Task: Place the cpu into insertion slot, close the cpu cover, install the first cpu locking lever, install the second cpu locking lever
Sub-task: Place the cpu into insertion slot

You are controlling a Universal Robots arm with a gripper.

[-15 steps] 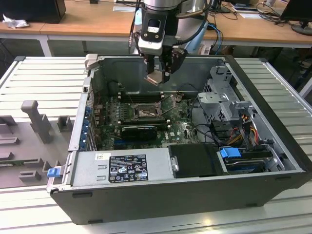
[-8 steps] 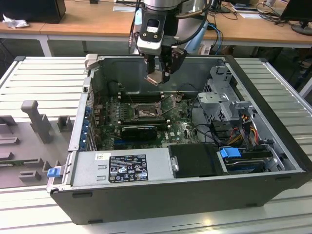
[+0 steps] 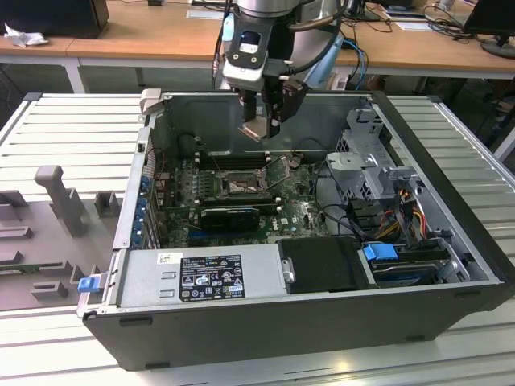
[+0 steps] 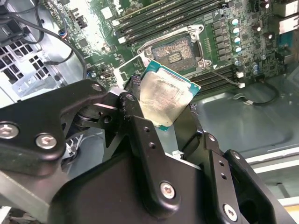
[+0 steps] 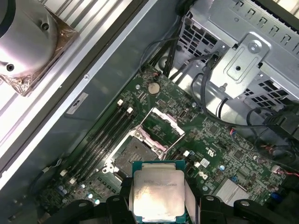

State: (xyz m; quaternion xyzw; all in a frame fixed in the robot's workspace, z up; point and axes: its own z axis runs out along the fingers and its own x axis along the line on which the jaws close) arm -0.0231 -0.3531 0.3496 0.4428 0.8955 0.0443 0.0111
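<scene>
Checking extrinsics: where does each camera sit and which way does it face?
Exterior view: off the arm, looking down into the open dark-grey computer case; shows the black gripper holding the small square silver-grey cpu.
First wrist view: on the arm, looking down past the gripper at the square black insertion slot in the green circuit board.
Second wrist view: on the arm, behind the gripper's black linkage, facing the same slot.
Both wrist views share the gripped cpu and slot.

Silver-topped cpu aloft, clear of bare insertion slot, cpu cover flipped open
</scene>
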